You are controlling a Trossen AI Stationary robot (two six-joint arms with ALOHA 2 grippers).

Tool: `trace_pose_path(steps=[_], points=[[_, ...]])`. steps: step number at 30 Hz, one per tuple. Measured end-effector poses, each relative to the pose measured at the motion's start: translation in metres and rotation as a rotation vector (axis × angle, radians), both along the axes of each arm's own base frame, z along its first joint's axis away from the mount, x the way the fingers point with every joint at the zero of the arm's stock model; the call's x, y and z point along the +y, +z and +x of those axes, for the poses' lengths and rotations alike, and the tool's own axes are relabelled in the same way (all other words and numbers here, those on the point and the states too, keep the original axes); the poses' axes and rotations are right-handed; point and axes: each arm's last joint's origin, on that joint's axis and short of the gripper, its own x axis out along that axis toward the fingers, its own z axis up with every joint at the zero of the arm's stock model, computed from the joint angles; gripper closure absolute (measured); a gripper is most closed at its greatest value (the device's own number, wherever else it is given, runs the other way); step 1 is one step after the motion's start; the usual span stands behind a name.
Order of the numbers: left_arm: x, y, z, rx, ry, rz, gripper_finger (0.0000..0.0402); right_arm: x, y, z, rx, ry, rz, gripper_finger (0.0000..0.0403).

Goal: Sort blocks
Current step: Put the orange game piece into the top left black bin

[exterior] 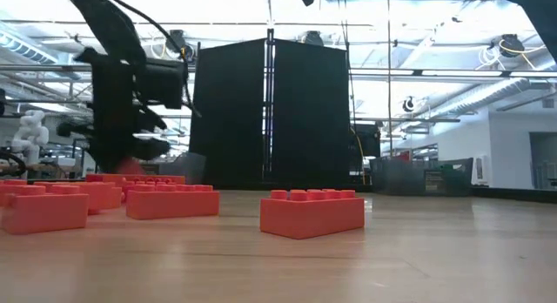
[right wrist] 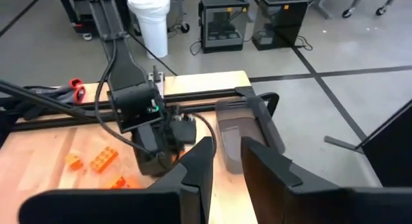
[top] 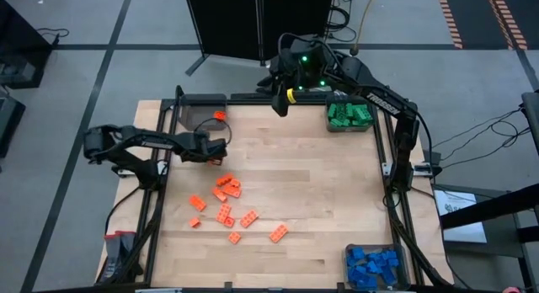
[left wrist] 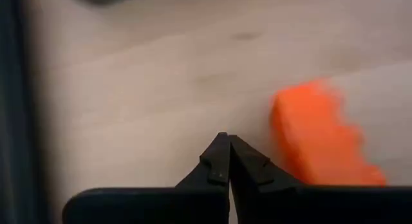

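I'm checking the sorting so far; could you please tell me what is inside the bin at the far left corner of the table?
One orange block shows inside the far-left bin. The left arm and its claw do not cover it.

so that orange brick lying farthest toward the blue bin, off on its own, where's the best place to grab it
Probably across its two long sides, coming straight down from above. The orange brick lies flat on the table, oblong and turned at a slant, so the jaws would need to be rotated to match. Nothing touches it; its nearest neighbour sits apart, leaving room on both sides.
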Motion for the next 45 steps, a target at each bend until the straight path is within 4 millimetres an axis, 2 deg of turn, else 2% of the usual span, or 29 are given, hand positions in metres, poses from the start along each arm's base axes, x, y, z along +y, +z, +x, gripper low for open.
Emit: trace_pose_path(steps=[6, 12, 17, 20, 23, 26, 29, 33, 38, 45], points=[[0.006, -0.001, 0.04, -0.384, -0.143, -0.076, 0.0401, 0.004, 0.0, 0.001, 0.005, 0.009, 0.006, 0.0328], [0.01, 0.024, 0.076, -0.838, -0.327, -0.075, 0.0401, 0.006, -0.002, 0.0, 0.027, 0.011, 0.015, 0.0328], [0.007, 0.046, 0.079, -0.89, -0.405, -0.056, 0.0401, 0.009, -0.017, -0.01, 0.215, 0.04, 0.016, 0.0328], [0.002, 0.063, 0.07, -0.905, -0.42, -0.046, 0.0401, 0.01, -0.033, -0.02, 0.41, 0.072, 0.011, 0.0328], [-0.004, 0.08, 0.052, -0.887, -0.415, -0.039, 0.0401, 0.008, -0.052, -0.02, 0.571, 0.118, 0.02, 0.0328], [-0.014, 0.098, 0.031, -0.872, -0.415, -0.018, 0.0402, 0.003, -0.073, -0.003, 0.629, 0.149, 0.025, 0.0323], [-0.024, 0.114, 0.009, -0.885, -0.431, -0.003, 0.0402, -0.001, -0.106, 0.022, 0.69, 0.226, 0.04, 0.0305], [-0.036, 0.133, -0.016, -0.957, -0.473, 0.02, 0.0401, 0.001, -0.159, 0.055, 0.752, 0.39, 0.124, 0.0258], [-0.046, 0.147, -0.038, -1.018, -0.493, 0.068, 0.0402, 0.011, -0.211, 0.08, 0.83, 0.509, 0.168, 0.018], [-0.05, 0.148, -0.051, -0.999, -0.495, 0.08, 0.0402, 0.005, -0.25, 0.098, 0.886, 0.473, 0.093, 0.0095]])
